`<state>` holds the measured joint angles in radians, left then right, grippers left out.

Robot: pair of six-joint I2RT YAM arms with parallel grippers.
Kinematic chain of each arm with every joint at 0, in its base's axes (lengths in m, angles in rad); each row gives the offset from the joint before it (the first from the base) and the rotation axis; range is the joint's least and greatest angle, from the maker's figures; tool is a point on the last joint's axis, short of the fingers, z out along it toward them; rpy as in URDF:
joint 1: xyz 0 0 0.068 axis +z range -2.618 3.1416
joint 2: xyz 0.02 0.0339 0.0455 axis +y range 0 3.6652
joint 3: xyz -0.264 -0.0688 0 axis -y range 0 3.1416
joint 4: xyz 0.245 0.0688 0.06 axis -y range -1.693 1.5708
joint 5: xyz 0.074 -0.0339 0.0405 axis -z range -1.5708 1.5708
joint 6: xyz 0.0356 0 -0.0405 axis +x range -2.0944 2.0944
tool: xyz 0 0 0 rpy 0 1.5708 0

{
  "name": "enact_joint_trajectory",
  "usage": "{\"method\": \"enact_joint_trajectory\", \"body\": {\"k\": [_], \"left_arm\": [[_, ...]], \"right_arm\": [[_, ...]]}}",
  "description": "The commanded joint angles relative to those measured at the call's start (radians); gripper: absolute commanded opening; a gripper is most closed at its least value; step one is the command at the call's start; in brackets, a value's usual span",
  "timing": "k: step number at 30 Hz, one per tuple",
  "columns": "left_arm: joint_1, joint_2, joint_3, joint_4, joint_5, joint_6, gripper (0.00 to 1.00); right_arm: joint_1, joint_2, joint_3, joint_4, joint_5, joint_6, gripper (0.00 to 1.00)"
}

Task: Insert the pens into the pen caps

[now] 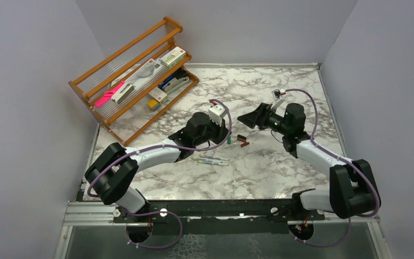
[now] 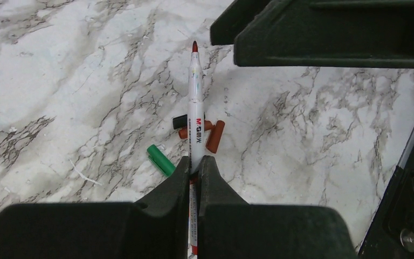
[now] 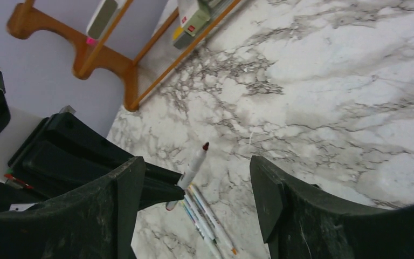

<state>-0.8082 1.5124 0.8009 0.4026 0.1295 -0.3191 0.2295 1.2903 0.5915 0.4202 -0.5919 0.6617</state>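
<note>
- Pinching the red-tipped pen (image 2: 196,97) by its lower barrel, the left claw (image 2: 195,163) hides the pen's rear part between its matte black fingers, and the tip points away over the table.
- One red-brown cap (image 2: 184,133) lies partly hidden behind that pen's white barrel. The second red-brown cap (image 2: 215,136) lies just right of it in full view, while a small black piece (image 2: 179,121) on the left is too small to identify.
- The green cap (image 2: 160,159), a smooth stubby cylinder, lies just left of the claw's tips on the marble tabletop (image 2: 59,81).
- In the top view the left claw is covered by its own wrist camera, and the caps are mere specks.
- The right claw (image 3: 194,162) stands spread wide and holds nothing, its wedge-shaped fingers cut off by the picture's lower edge.
- On the glossy, veined tabletop lie three more pens (image 3: 207,218), thin and white-grey, side by side, nearer than the caps.
- The slatted wooden rack (image 1: 135,75) at far left is cropped in the right wrist view, and the labels on its contents are unreadable.
</note>
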Motion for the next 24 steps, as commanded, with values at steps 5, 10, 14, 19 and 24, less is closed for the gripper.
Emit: {"method": "enact_joint_trajectory", "body": {"k": [5,10,14,19,24], "left_arm": [[-0.039,-0.005,0.032,0.036,0.06,0.048,0.0],[-0.05,-0.001,0.041,0.035,0.055,0.054,0.0],[-0.055,0.0,0.047,0.033,0.057,0.055,0.0],[-0.058,-0.001,0.052,0.035,0.045,0.051,0.0],[-0.06,0.004,0.07,0.036,0.049,0.041,0.0]], "right_arm": [[-0.003,0.079,-0.054,0.297,-0.158,0.189,0.67],[-0.002,0.085,-0.06,0.297,-0.163,0.182,0.5],[-0.002,0.091,-0.063,0.287,-0.16,0.173,0.39],[-0.002,0.102,-0.069,0.281,-0.165,0.167,0.28],[-0.003,0.106,-0.071,0.271,-0.169,0.156,0.37]]}}
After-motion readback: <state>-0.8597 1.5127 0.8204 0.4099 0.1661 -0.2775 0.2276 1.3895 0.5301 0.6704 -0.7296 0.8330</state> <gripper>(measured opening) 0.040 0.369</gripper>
